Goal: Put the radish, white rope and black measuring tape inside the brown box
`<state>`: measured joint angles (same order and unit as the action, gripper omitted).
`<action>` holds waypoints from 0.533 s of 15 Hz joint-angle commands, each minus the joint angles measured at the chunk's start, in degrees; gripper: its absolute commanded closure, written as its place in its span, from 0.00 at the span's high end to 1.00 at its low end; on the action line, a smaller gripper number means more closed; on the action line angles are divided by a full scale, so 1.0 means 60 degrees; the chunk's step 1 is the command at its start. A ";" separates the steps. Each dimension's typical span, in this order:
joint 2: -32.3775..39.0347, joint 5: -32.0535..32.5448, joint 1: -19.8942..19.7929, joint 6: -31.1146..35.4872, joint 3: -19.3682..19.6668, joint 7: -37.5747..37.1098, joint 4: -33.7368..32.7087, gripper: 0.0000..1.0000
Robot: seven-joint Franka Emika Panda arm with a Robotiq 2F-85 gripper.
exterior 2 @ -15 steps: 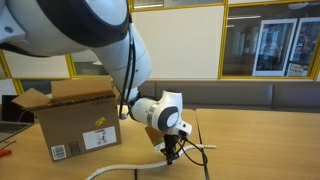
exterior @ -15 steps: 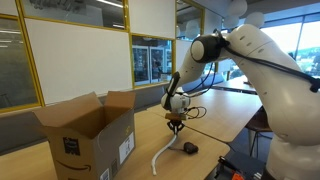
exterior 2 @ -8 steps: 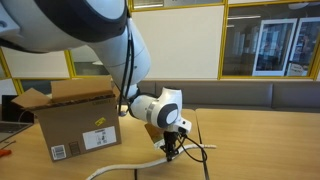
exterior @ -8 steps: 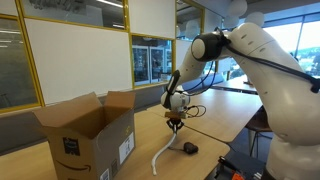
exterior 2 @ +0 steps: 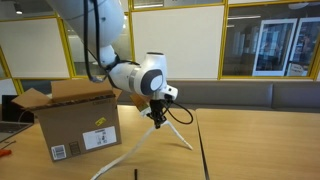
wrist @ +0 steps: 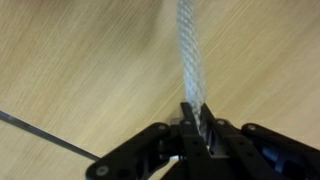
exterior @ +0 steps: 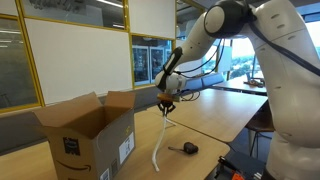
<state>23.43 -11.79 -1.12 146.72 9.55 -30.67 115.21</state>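
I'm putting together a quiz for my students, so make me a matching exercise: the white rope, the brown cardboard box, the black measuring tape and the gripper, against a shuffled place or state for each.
1. thin white rope
2. brown cardboard box
3. small black measuring tape
4. robot gripper

A. lying on the wooden table
B. clamped shut above the table
C. standing with flaps open
D. dangling, lower end on the table

Pairs: 1-D, 2-C, 3-A, 4-B
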 commanded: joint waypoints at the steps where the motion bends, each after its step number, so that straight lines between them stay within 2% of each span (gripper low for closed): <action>1: -0.1806 0.0683 0.0631 -0.0164 0.0037 -0.0474 0.0719 0.11; 4: -0.2755 0.1872 0.1134 -0.0367 -0.0128 -0.1374 0.0643 0.11; 8: -0.3751 0.3382 0.1432 -0.1061 -0.0877 -0.2734 0.0082 0.11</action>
<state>5.85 2.96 6.57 143.97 7.04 -41.51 117.14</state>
